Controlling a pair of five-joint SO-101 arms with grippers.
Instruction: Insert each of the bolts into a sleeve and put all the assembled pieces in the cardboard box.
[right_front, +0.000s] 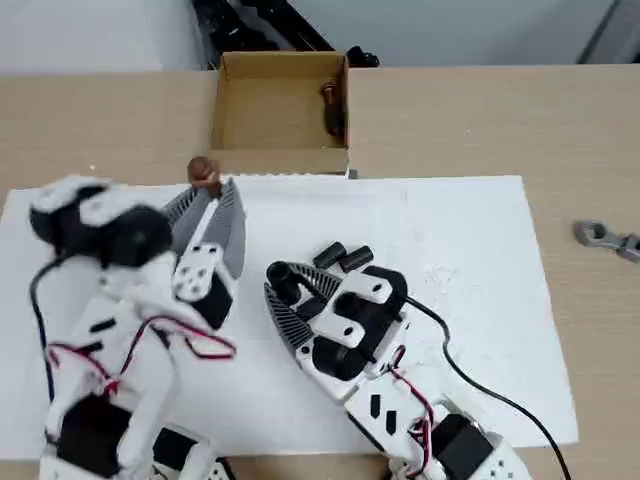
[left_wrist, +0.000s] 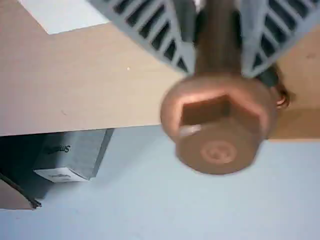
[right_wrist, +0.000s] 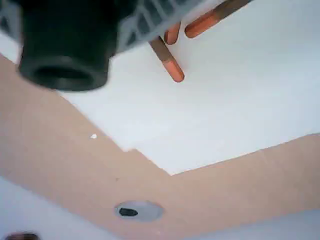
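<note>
My left gripper (right_front: 207, 188) points toward the cardboard box (right_front: 228, 110) and is shut on a brown bolt (right_front: 204, 171), just short of the box's front wall. Up close, the bolt (left_wrist: 217, 125) shows its hexagonal head sticking out past the grey fingers (left_wrist: 150, 25). My right gripper (right_front: 282, 287) is shut on a black sleeve (right_front: 284, 279) over the middle of the white sheet (right_front: 460, 250); the sleeve (right_wrist: 65, 47) shows its open end. Two more black sleeves (right_front: 343, 257) lie just beyond the right arm. A dark assembled piece (right_front: 333, 110) lies in the box's right side.
A metal wrench (right_front: 603, 237) lies on the bare wooden table at the far right. Dark equipment stands behind the box. The white sheet's right half has free room. A grey block (left_wrist: 70, 155) shows past the table edge in the left wrist view.
</note>
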